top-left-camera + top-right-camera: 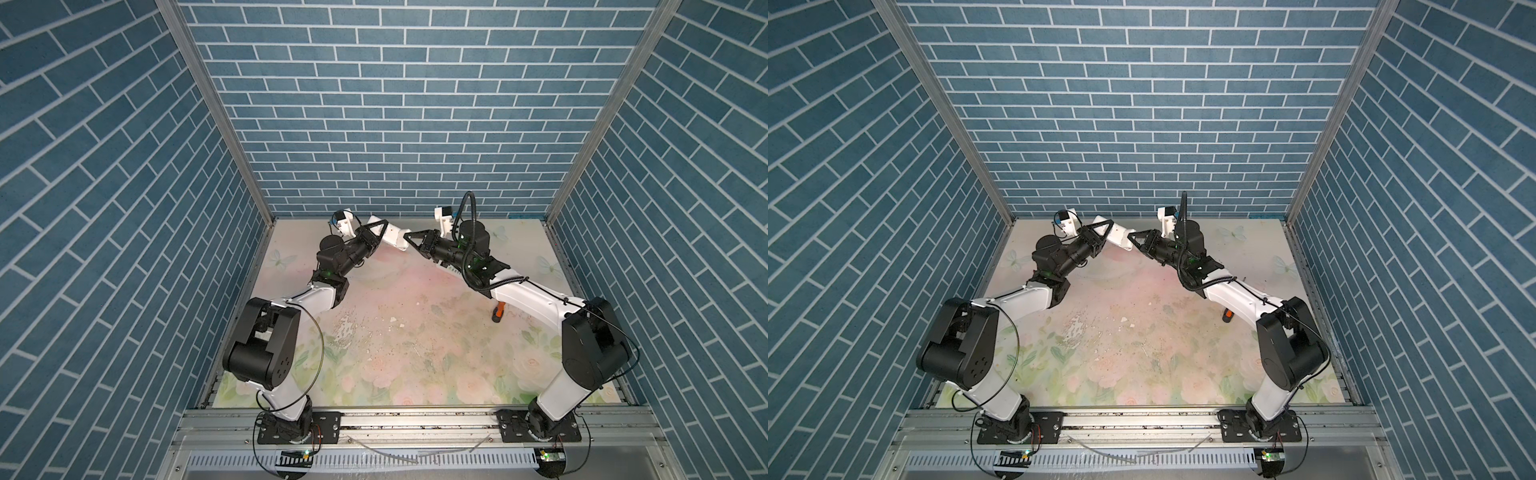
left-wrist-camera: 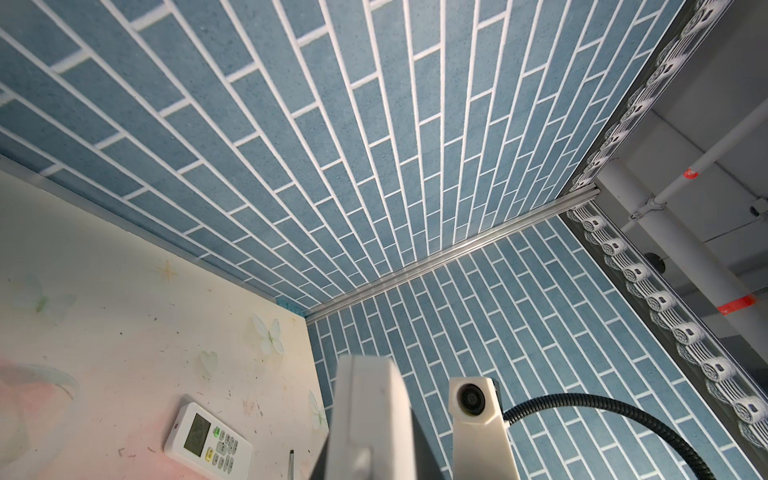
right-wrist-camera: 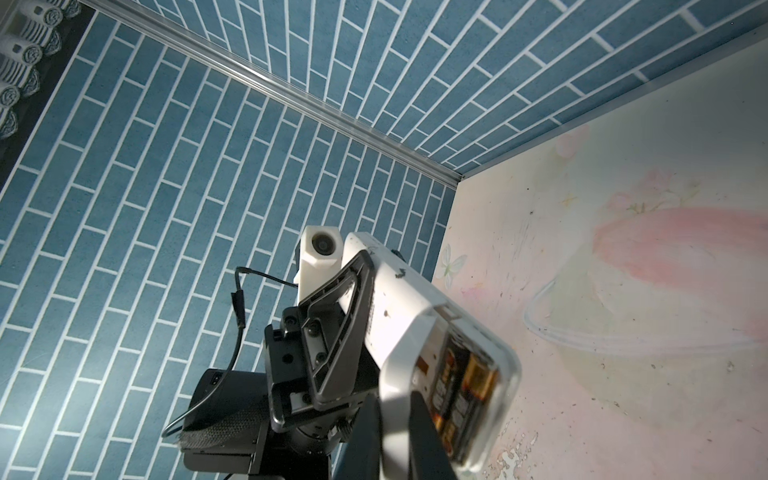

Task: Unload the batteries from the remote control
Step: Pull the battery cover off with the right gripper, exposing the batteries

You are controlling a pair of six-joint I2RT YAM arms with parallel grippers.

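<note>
Batteries (image 3: 461,386) carrier, remote control (image 1: 394,237): white, held aloft near 12 o'clock of floral table (image 1: 395,332)
Second remote (image 2: 208,436): face up, flat on table
Left gripper (image 1: 382,227): clamped across remote control's body
Right gripper (image 3: 392,405): jaws together, pinched on its rim at open bay
Screwdriver (image 1: 498,312): orange-handled, about 3 o'clock, partly under right arm (image 1: 532,295)
Batteries: black-and-gold, noted seated side by side in bay

The left claw (image 1: 1105,229) grips the white remote control (image 1: 1120,239) aloft, the right claw (image 1: 1132,238) touching its end.
</note>
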